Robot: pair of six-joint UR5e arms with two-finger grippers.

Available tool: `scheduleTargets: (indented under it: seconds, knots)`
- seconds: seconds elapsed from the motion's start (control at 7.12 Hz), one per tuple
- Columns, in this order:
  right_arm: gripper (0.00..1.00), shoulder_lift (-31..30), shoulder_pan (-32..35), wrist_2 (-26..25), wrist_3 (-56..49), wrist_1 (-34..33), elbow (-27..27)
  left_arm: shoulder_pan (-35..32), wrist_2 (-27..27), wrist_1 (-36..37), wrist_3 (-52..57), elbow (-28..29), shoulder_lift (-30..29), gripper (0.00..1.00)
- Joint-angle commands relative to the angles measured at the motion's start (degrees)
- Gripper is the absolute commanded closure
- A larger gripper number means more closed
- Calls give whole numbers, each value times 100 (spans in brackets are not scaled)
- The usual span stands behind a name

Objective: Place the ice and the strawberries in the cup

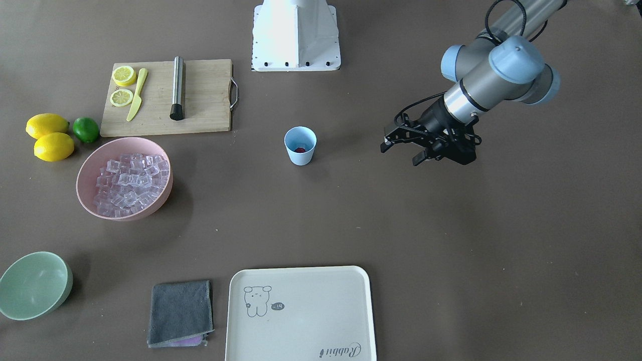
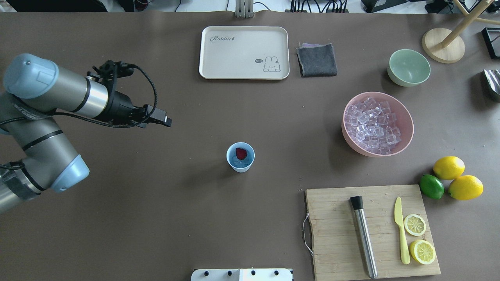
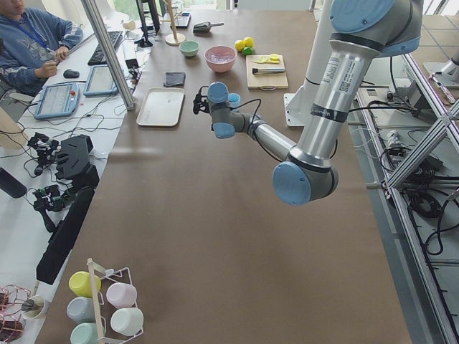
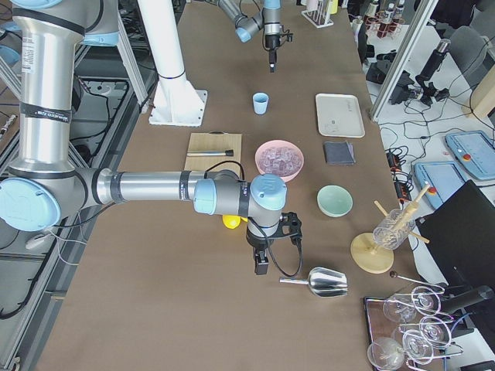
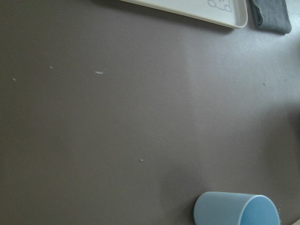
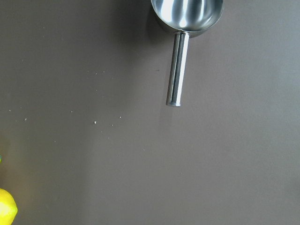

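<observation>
seemingly the filling is nearly done: the tiny red strawberry [image 2: 241, 153] lies on what look like clear ice cubes [image 2: 243, 163] inside the small light-blue plastic cup [image 2: 232, 162], the left gripper [image 2: 167, 122] and right gripper [image 4: 261, 269] hang well away from that cup, the left one wide open, the right one parted or clenched i cannot tell, so next they need only keep clear.

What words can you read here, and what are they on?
"Rabbit": on the tray, in curly letters.
The speech bubble beside the bunny drawn on the tray: too small to read.
The sticker on the left arm: too blurred to read.
</observation>
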Motion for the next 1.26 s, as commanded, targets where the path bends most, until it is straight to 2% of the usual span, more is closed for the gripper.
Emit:
scheduleTargets:
  seconds: [0.0,0.14,0.28,0.42,0.98,1.12]
  knots:
    - [0,0,0,-8,0,0,-18,-1093,-571,345,1664,-14,856,1]
    - [0,0,0,-8,8,0,-18,-1621,-764,713,2620,12,1129,1]
    - [0,0,0,1,9,0,-52,-2183,-879,1457,3866,3,1315,1]
    - [0,0,0,1,9,0,-61,-2658,-1029,2195,4966,-5,1377,1]
    - [0,18,0,1,9,9,-53,-4093,-995,5068,8344,-84,1308,1]
    - [0,18,0,1,9,9,-44,-4305,-986,5181,8848,-50,1447,1]
